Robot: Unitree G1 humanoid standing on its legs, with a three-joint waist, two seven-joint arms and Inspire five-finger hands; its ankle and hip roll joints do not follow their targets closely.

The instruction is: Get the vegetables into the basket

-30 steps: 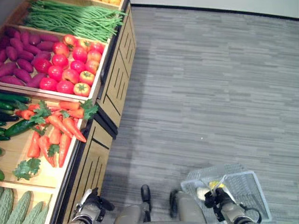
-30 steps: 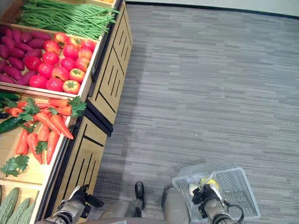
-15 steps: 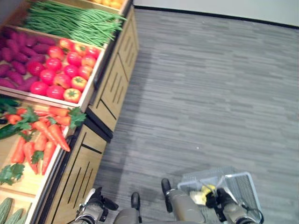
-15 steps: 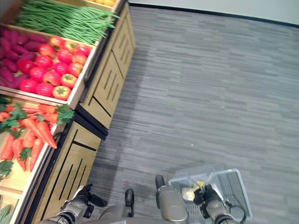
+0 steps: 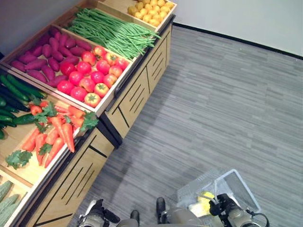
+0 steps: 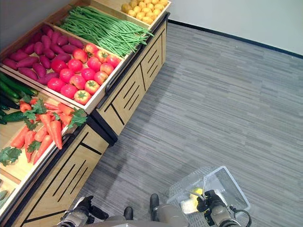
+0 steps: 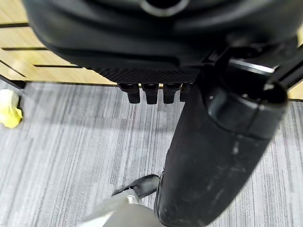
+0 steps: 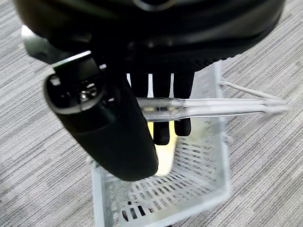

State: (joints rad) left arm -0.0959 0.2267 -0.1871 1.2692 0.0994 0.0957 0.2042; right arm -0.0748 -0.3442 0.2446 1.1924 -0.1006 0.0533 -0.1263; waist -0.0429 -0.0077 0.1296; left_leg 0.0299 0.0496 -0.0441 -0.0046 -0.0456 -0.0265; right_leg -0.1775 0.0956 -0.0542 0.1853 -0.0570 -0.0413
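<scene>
A clear mesh basket (image 5: 233,185) hangs low over the floor at my right side. My right hand (image 5: 223,209) is shut on its handle (image 8: 213,108), and the fingers (image 8: 161,124) curl round the bar. A yellow vegetable (image 6: 195,193) and a pale one lie inside the basket. My left hand (image 5: 97,213) hangs beside the stand's front with its fingers (image 7: 147,92) spread wide, holding nothing. On the wooden stand (image 5: 135,90) lie carrots (image 5: 59,134), tomatoes (image 5: 92,75), green beans (image 5: 116,33), purple sweet potatoes (image 5: 42,54) and cucumbers (image 5: 14,92).
Small yellow produce (image 5: 149,9) fills the far crate, and bumpy green gourds (image 5: 4,201) lie in the nearest one. The stand runs along my left. Grey striped floor (image 5: 227,104) stretches to the right up to a white wall (image 5: 246,19).
The whole picture has swung, so the camera moved and more of the stand's far end shows. The basket stays in my right hand; the left hand stays low.
</scene>
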